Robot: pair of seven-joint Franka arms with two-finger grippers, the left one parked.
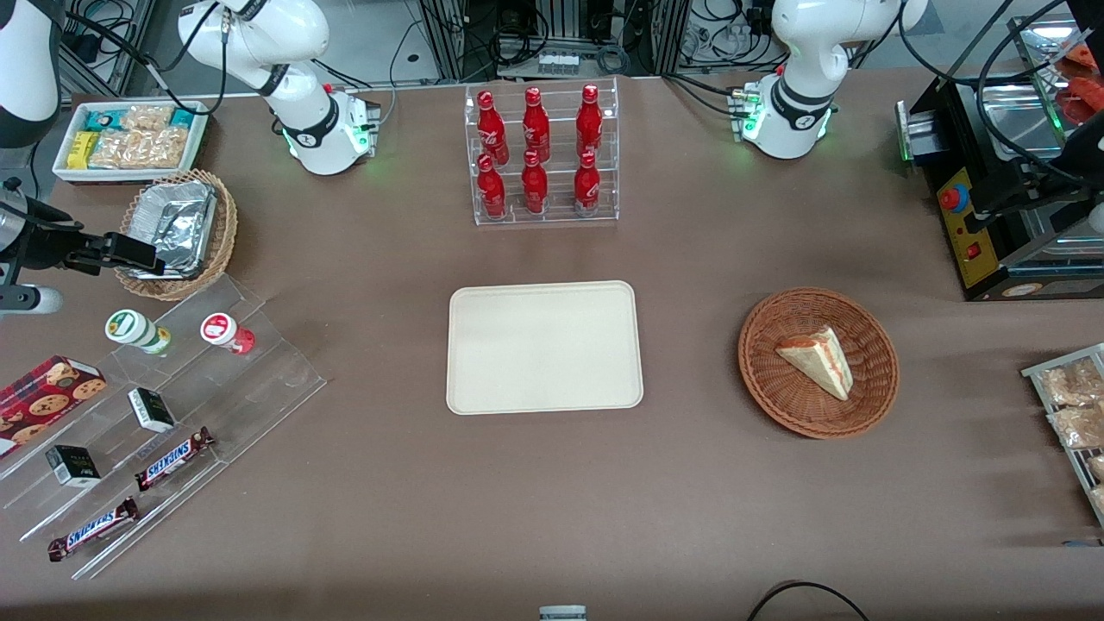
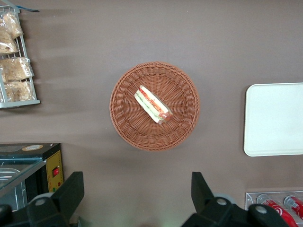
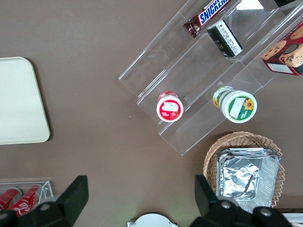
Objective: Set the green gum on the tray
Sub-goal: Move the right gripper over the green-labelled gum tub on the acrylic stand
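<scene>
The green gum is a small bottle with a white lid marked green and orange. It stands on the top step of a clear acrylic shelf, beside a like bottle with a red-and-white lid. It also shows in the right wrist view. The cream-beige tray lies flat at the table's middle; its corner shows in the right wrist view. My right gripper hangs open and empty above the foil basket, a little farther from the front camera than the green gum. In the wrist view its fingers stand wide apart.
The acrylic shelf also holds Snickers bars, small dark boxes and a cookie box. A crinkled foil tray sits in a wicker basket. A rack of red bottles and a sandwich basket stand nearby.
</scene>
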